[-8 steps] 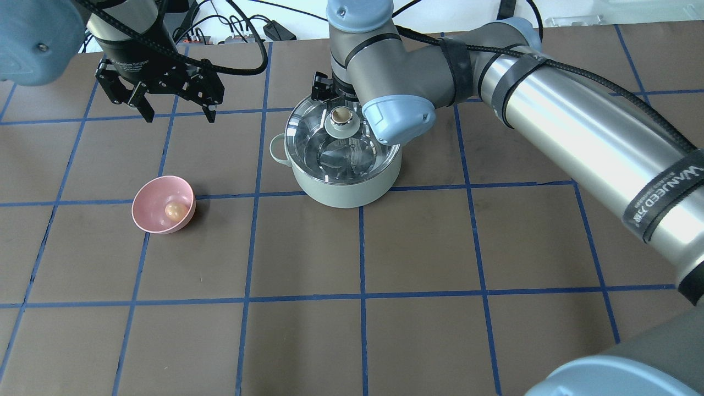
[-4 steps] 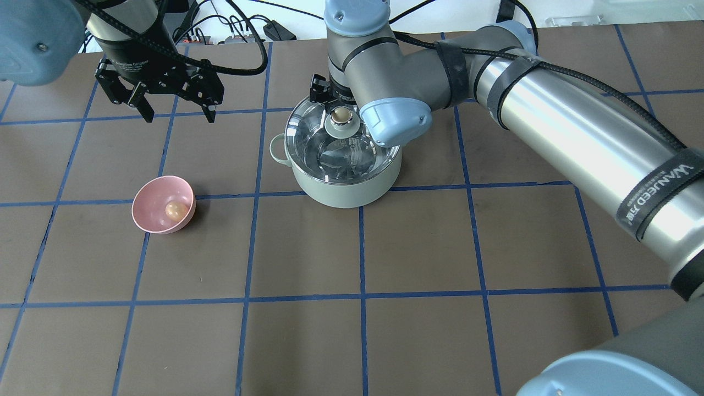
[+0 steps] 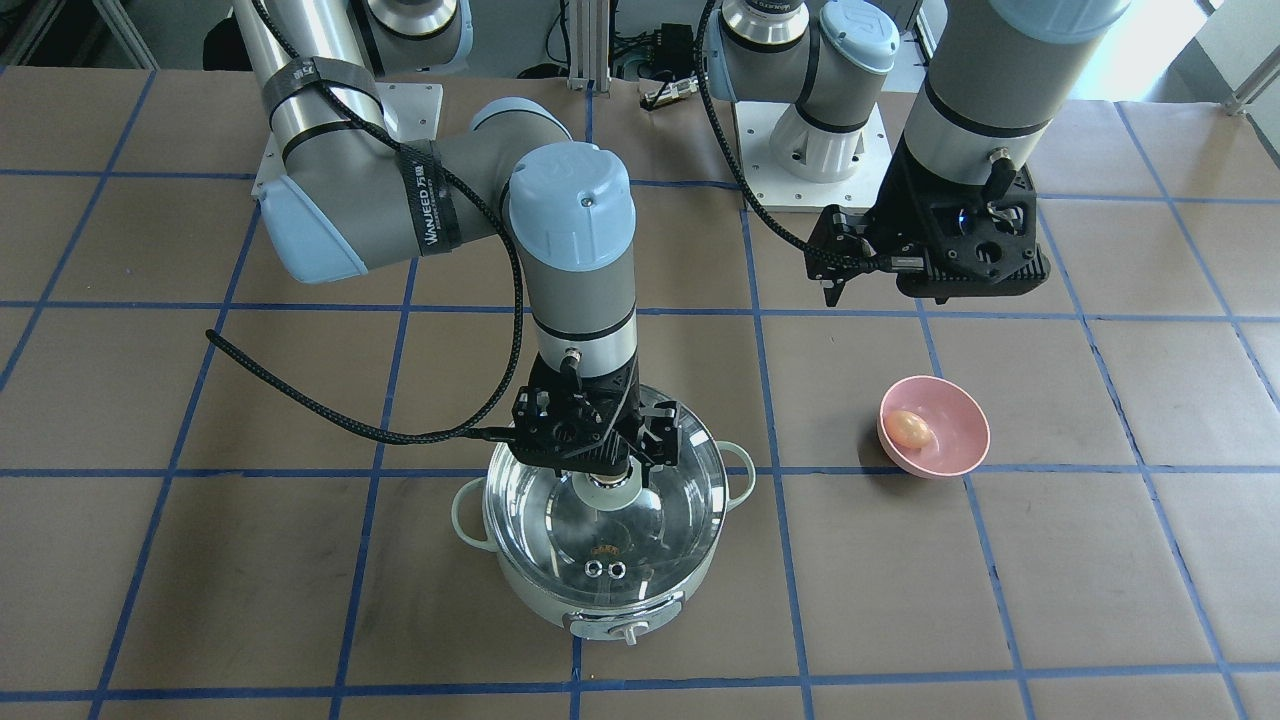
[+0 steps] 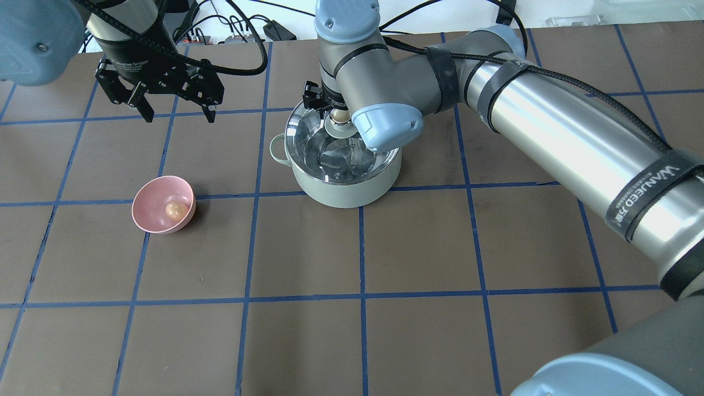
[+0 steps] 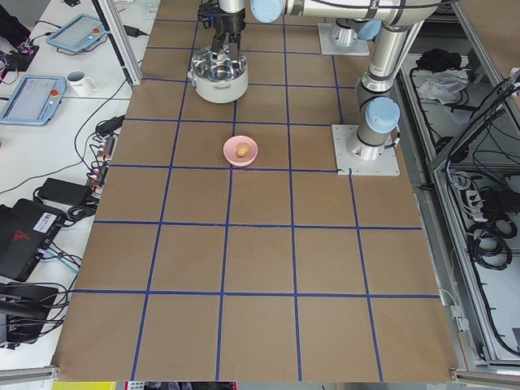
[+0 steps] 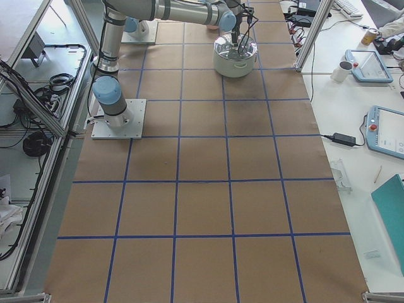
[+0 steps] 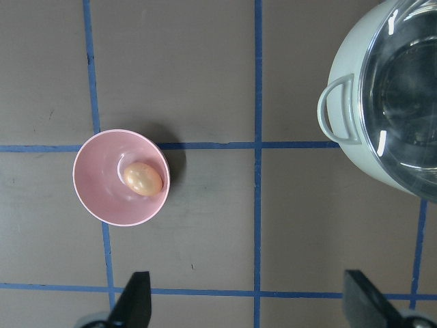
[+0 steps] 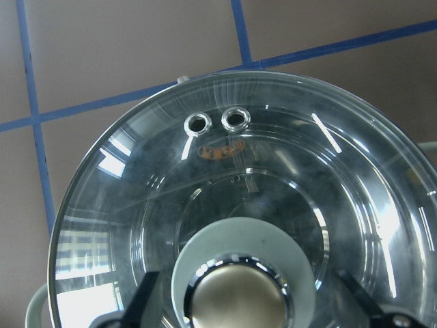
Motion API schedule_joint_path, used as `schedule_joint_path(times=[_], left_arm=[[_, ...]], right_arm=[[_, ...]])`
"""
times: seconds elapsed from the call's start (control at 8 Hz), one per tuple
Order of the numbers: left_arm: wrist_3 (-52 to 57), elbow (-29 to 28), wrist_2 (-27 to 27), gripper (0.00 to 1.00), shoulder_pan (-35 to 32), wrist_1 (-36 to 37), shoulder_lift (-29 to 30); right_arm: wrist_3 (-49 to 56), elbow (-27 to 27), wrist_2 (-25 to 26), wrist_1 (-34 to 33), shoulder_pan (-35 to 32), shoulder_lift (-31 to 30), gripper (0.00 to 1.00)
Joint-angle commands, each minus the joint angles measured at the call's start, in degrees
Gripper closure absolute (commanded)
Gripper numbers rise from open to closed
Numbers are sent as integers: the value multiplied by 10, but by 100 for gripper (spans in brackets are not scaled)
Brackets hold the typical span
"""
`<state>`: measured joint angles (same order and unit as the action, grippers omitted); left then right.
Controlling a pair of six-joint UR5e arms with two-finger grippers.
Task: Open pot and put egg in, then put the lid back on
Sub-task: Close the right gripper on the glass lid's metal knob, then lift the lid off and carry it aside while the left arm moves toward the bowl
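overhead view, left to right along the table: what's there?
pink bowl with the egg in it → pot, lid on, right gripper open over it. left gripper skipped: it overlaps the bowl's column.

small round pink plastic bowl [image 4: 163,204]: upright, over a tape crossing | brown tbl cover w/ blue tape grid [image 4: 418,247]: flat | white mug [image 5: 79,80] + grey-blue tablet pendant [image 5: 31,97]: side bench, near each other | black pwr brick [image 6: 345,137]: on white bench beside tbl | black cables [image 4: 236,25]: past tbl far edge
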<state>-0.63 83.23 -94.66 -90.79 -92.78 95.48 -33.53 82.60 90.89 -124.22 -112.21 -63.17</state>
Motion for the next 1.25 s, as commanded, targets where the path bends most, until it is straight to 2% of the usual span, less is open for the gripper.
schedule_joint_path(times=[0.0, 0.12, 0.25, 0.38, 0.62, 0.88, 1.12], left_arm=[[0, 0, 0, 0, 0, 1, 0], [0, 0, 0, 0, 0, 0, 0], [0, 0, 0, 0, -1, 0, 0], [1, 0, 0, 0, 0, 0, 0], [5, 0, 0, 0, -1, 0, 1], [5, 0, 0, 0, -1, 1, 0], [5, -1, 7, 0, -5, 21, 1]], right_arm=[[7, -2, 0, -1, -1, 1, 37], [7, -3, -1, -1, -1, 0, 50], [7, -8, -22, -1, -1, 0, 69], [8, -10, -35, 0, -1, 0, 78], [9, -12, -35, 19, -1, -9, 88], [49, -18, -26, 45, 6, -19, 89], [106, -21, -25, 91, 47, -48, 89]])
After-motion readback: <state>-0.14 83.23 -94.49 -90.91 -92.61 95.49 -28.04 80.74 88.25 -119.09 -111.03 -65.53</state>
